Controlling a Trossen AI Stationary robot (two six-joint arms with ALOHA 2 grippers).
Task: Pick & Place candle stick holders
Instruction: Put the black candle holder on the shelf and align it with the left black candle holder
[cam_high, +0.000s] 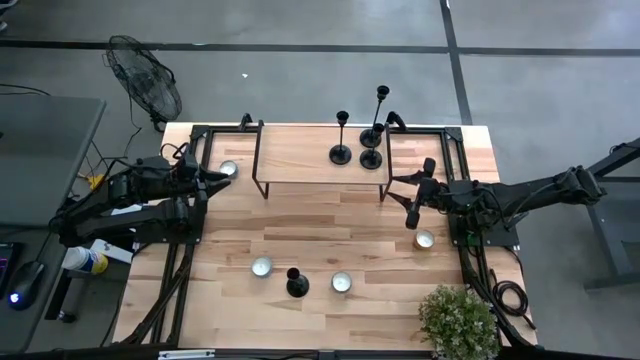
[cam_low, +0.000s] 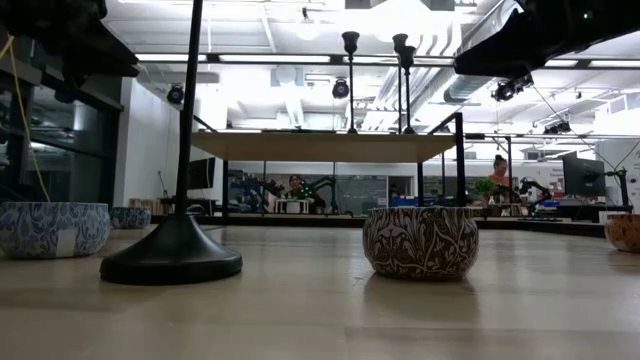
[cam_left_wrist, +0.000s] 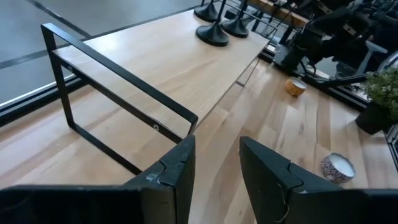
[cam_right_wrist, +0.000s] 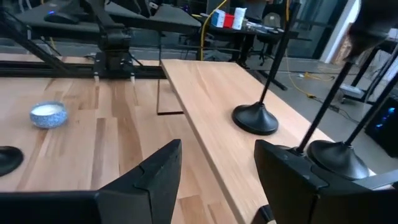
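Three black candle stick holders (cam_high: 341, 152) (cam_high: 372, 158) (cam_high: 381, 112) stand on their round bases at the right end of a raised wooden shelf (cam_high: 300, 155); the right wrist view shows all three of them (cam_right_wrist: 255, 118) (cam_right_wrist: 336, 158). Another holder (cam_high: 297, 285) stands on the table near its front edge, its base (cam_low: 172, 262) close in the low view. My left gripper (cam_high: 208, 178) (cam_left_wrist: 217, 168) hovers open by the shelf's left end. My right gripper (cam_high: 418, 192) (cam_right_wrist: 217, 180) hovers open at the shelf's right end, near the holders, with nothing between its fingers.
Small patterned bowls sit on the table: at the far left (cam_high: 229, 168), two near the front (cam_high: 262, 266) (cam_high: 342, 282) and one on the right (cam_high: 425, 239). A potted plant (cam_high: 458, 318) fills the near right corner. Black metal frames (cam_high: 445, 140) edge the table's sides.
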